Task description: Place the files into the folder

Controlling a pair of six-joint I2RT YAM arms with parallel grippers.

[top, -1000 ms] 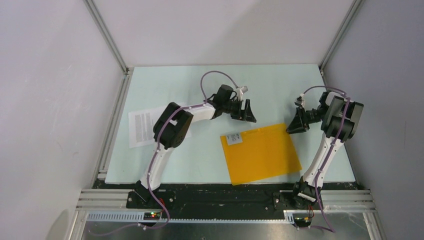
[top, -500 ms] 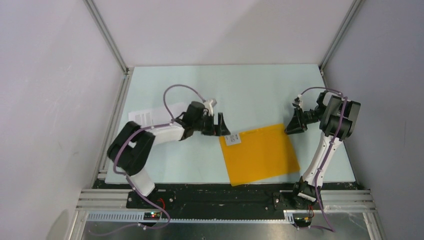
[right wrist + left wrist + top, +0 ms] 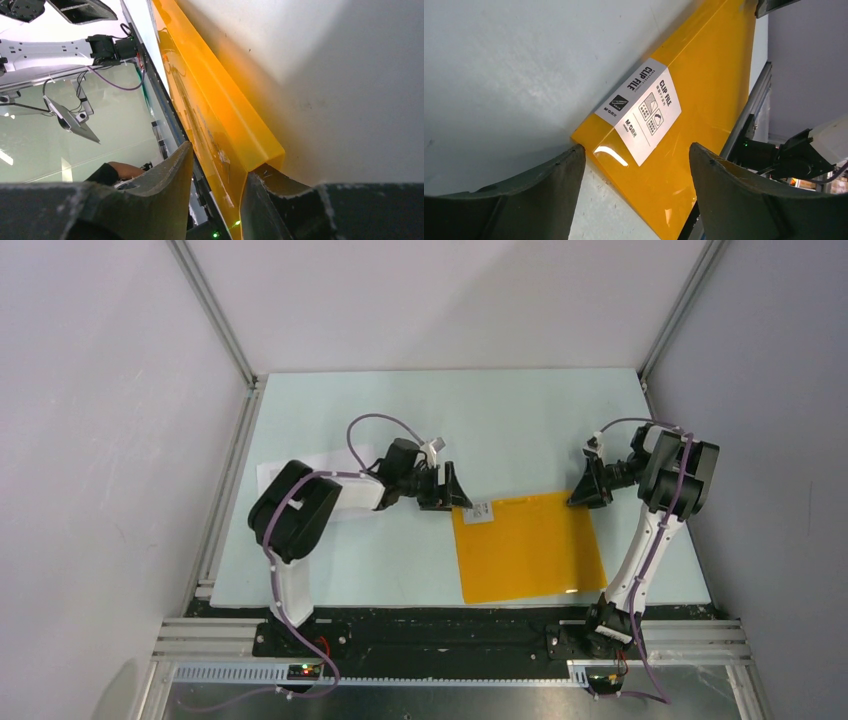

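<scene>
Two tools flank the folder [image 3: 527, 545] on the table [image 3: 400, 420]: left tool [image 3: 636, 149] wide astride its labelled far-left corner, right tool [image 3: 218, 159] narrower around the far-right corner, grip unclear.

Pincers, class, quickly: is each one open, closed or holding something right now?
Left pincer: open, straddling the labelled corner of the folder.
Right pincer: partly open around the folder's far right corner.

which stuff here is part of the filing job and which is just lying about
Part of the job:
folder
paper sheets
left pincer, open over the folder's label corner
right pincer, partly open around its other back corner

Not part of it:
table
metal rails
purple cables
</scene>
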